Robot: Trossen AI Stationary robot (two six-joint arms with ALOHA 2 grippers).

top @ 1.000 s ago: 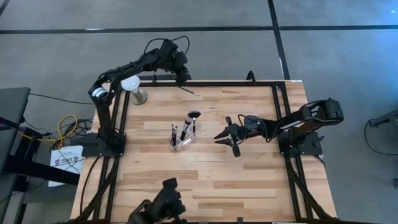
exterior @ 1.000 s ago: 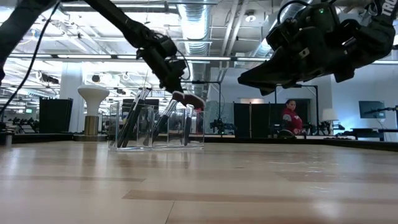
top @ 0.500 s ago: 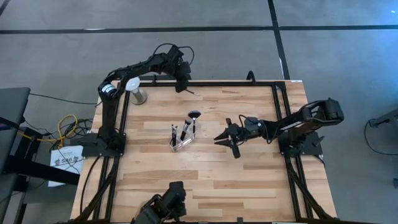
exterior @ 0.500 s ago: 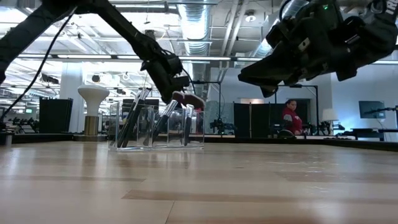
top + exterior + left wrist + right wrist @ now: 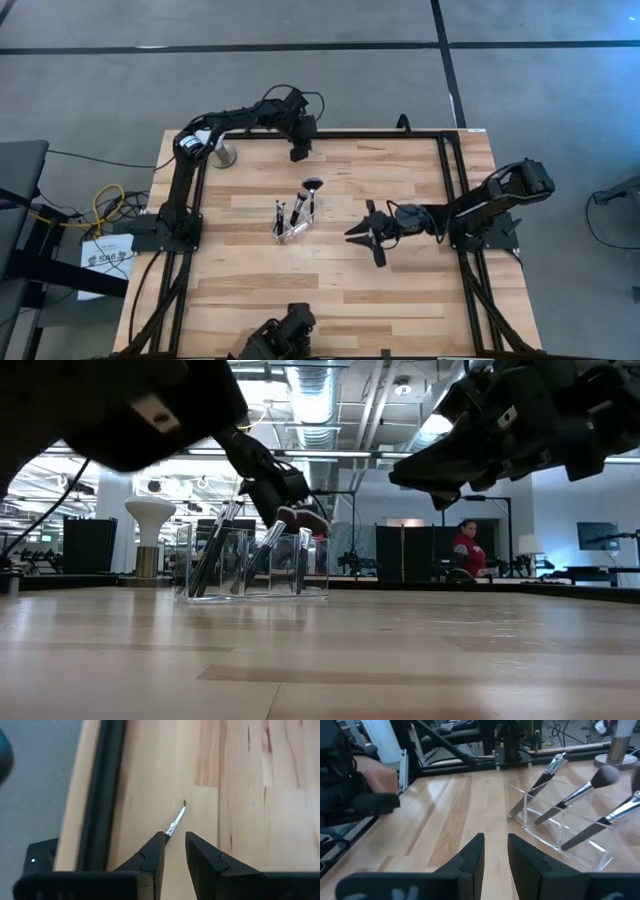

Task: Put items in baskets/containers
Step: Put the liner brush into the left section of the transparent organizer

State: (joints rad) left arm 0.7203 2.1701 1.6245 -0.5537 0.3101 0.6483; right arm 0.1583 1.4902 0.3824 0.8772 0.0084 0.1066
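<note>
A thin silvery brush (image 5: 175, 822) lies flat on the wood near the table's far edge. My left gripper (image 5: 175, 836) has come down over it (image 5: 299, 153), open by a narrow gap. The brush's near end runs up to one fingertip (image 5: 160, 839). A clear container (image 5: 292, 228) stands mid-table with several brushes leaning in it, one with a black fan head (image 5: 312, 185). My right gripper (image 5: 352, 231) hovers open to the container's right, pointing at it, with nothing between its fingers (image 5: 495, 840). My left gripper comes at the brush slanting down from above. The brush's near end (image 5: 168, 833) lies right beside one fingertip. I cannot tell whether the finger touches it. The brush rests flat on the table.
A white-domed stand (image 5: 218, 150) sits at the far left corner. A black frame rail (image 5: 102, 795) runs along the table's far edge, close beside the brush. A person (image 5: 466, 550) shows in the room behind. Bare wood lies between the container and the near edge.
My left gripper has come down toward the brush by the far edge, shifting a little toward the table's right and rolling as it sank. My right gripper has swung slightly toward the near edge. The brush and the container have stayed in place.
</note>
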